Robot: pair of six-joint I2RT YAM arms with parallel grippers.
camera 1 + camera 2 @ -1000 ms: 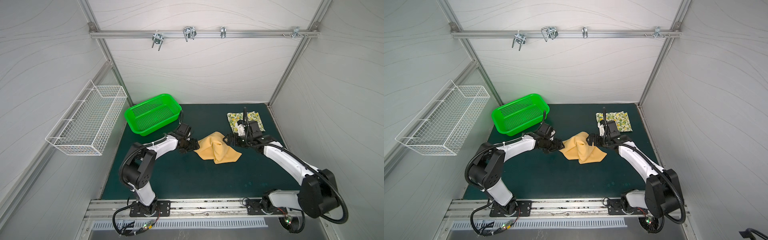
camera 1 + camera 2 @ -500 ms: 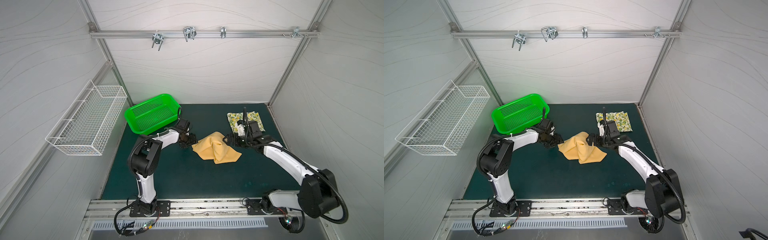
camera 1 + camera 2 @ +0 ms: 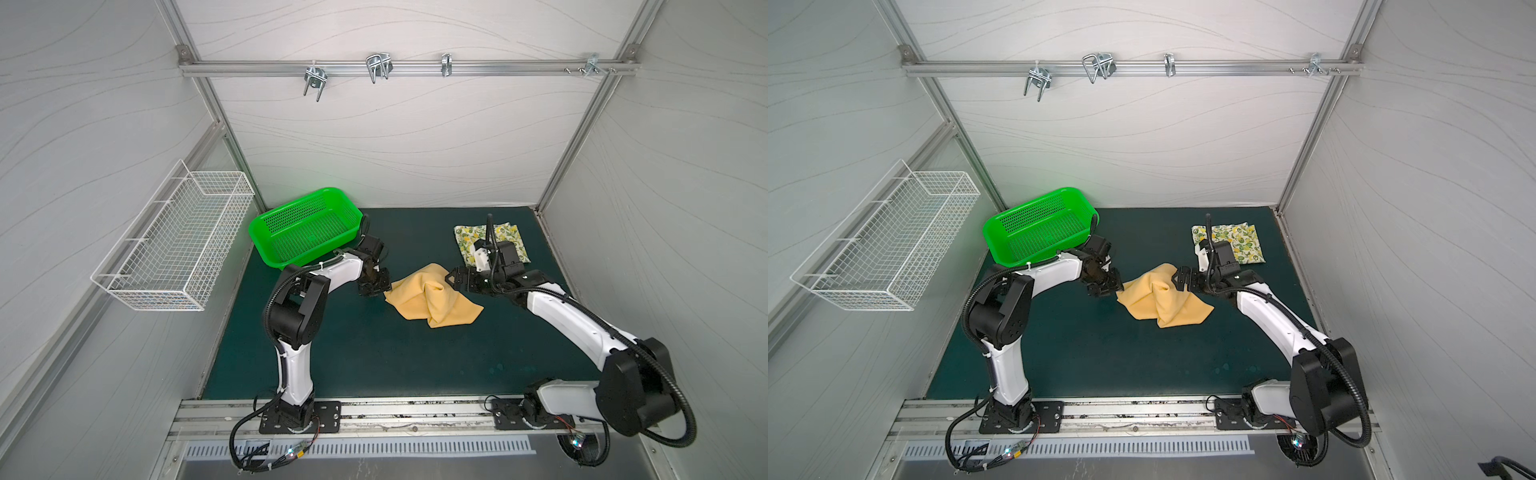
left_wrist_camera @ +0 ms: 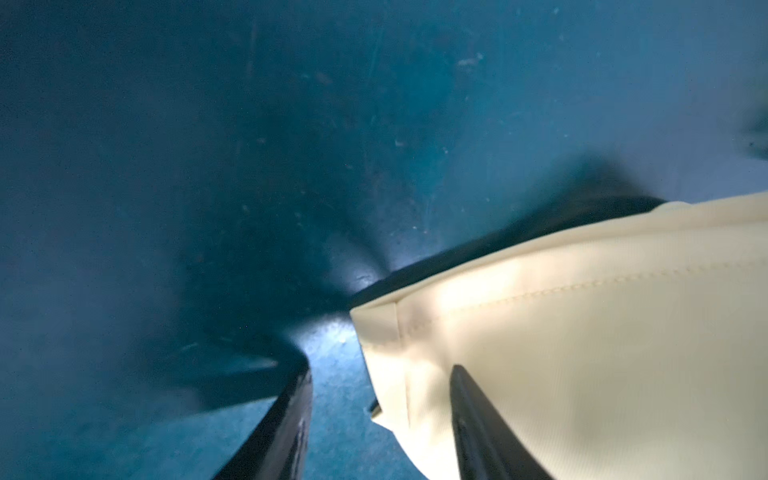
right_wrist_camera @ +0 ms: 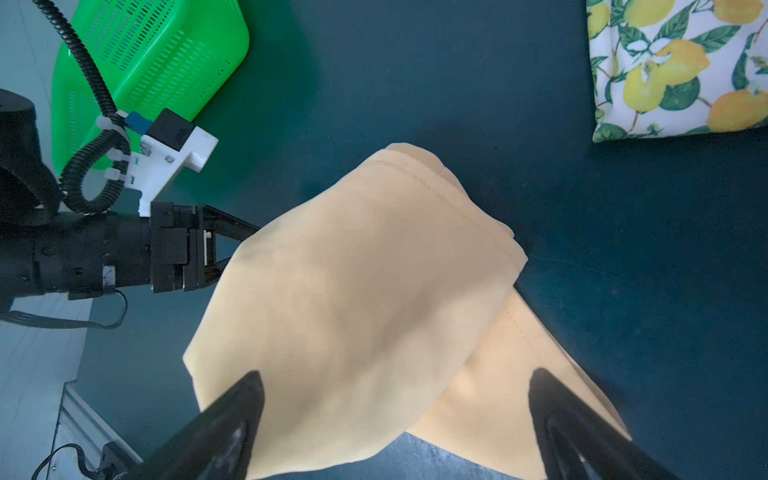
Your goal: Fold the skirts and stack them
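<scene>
The mustard yellow skirt (image 3: 432, 301) (image 3: 1163, 299) lies crumpled mid-mat in both top views. My left gripper (image 3: 380, 286) (image 3: 1111, 286) is low at its left corner. In the left wrist view the left gripper (image 4: 380, 368) has its jaws partly apart, with the skirt's hemmed corner (image 4: 415, 332) between them and one finger over the cloth. My right gripper (image 3: 453, 276) (image 5: 397, 374) stands wide open over the skirt's back right edge (image 5: 353, 291). The lemon-print skirt (image 3: 513, 237) (image 3: 1246, 241) (image 5: 673, 70) lies folded at the back right, behind the right wrist.
A green plastic basket (image 3: 286, 203) (image 3: 1000, 216) (image 5: 145, 50) stands at the back left, close behind the left arm. A white wire basket (image 3: 174, 245) hangs on the left wall. The dark green mat (image 3: 374, 353) lies bare in front of the skirt.
The left arm's elbow has swung in and up while its gripper stayed at the skirt's left corner and its jaws narrowed. The right arm and both skirts have not moved.
</scene>
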